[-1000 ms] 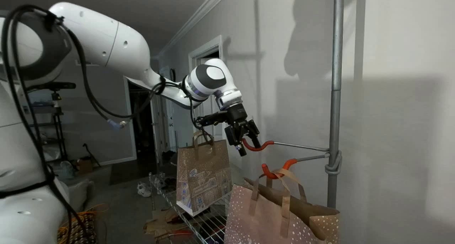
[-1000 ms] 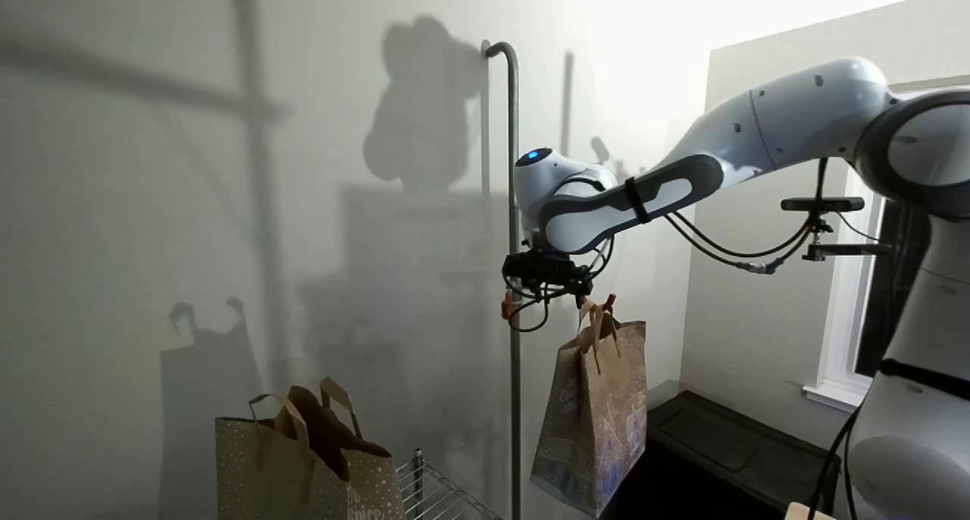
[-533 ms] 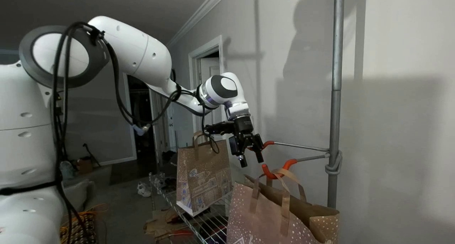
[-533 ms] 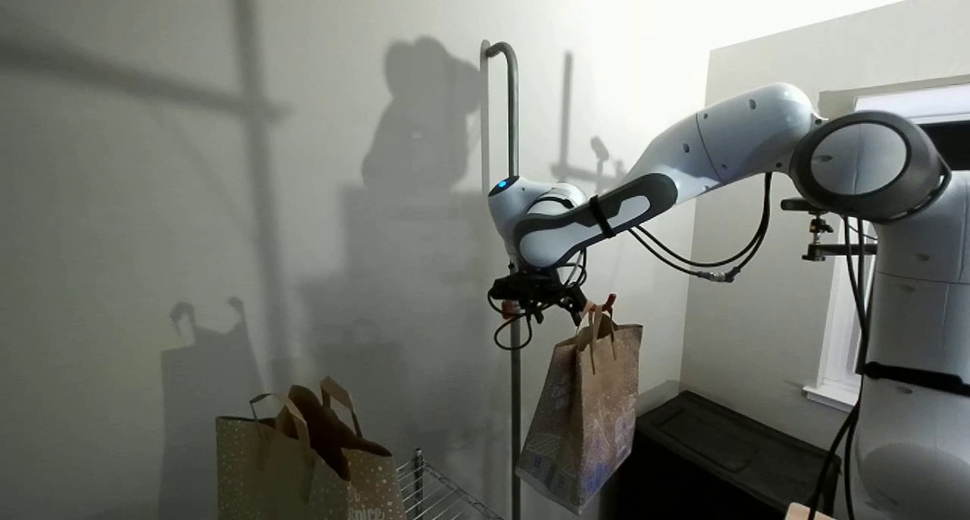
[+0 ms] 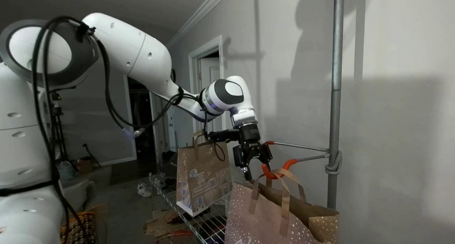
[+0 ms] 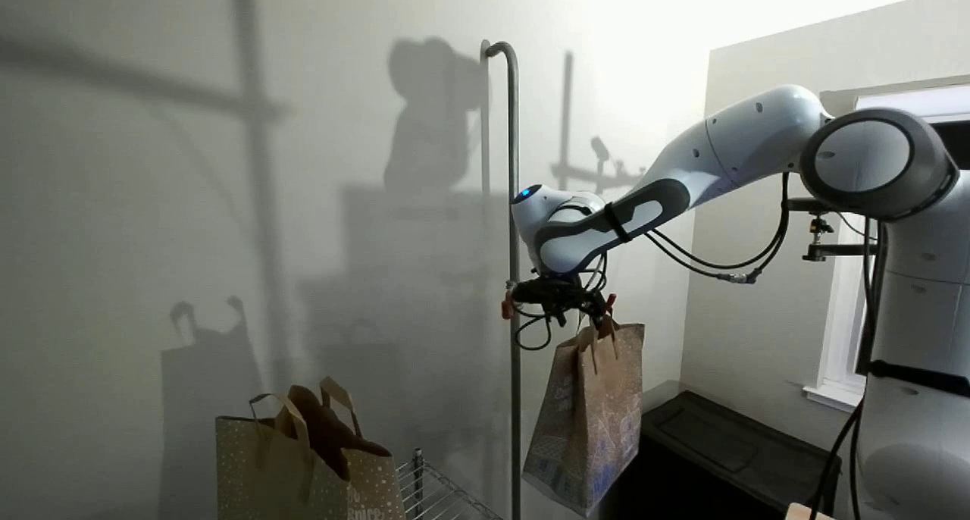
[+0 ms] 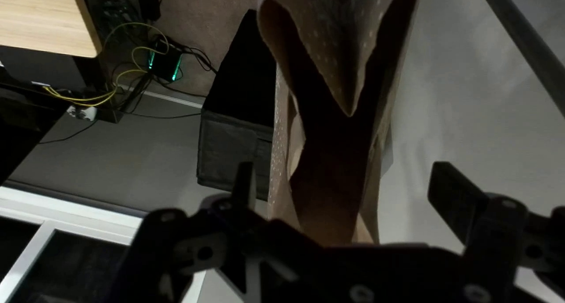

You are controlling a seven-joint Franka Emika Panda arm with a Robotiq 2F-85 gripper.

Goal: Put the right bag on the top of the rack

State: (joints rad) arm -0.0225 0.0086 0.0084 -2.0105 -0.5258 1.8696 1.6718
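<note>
The black two-finger gripper is spread wide. In the wrist view, the tall brown paper bag is cut off at 12 o'clock, with more finger clearance at 3. In an exterior view, it is hung at the gripper's 6 o'clock, the silvery wire-grid rack seen at 7.

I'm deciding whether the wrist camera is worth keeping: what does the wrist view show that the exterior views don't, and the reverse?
Only the wrist view: a small black box with green lights and yellow cables.

Only the exterior views: the white arm, the wire rack, the other bag, which stands on the rack, and the hooks with orange ends.

Shared by the wrist view and both exterior views: the hanging bag and the open hand near its top.
</note>
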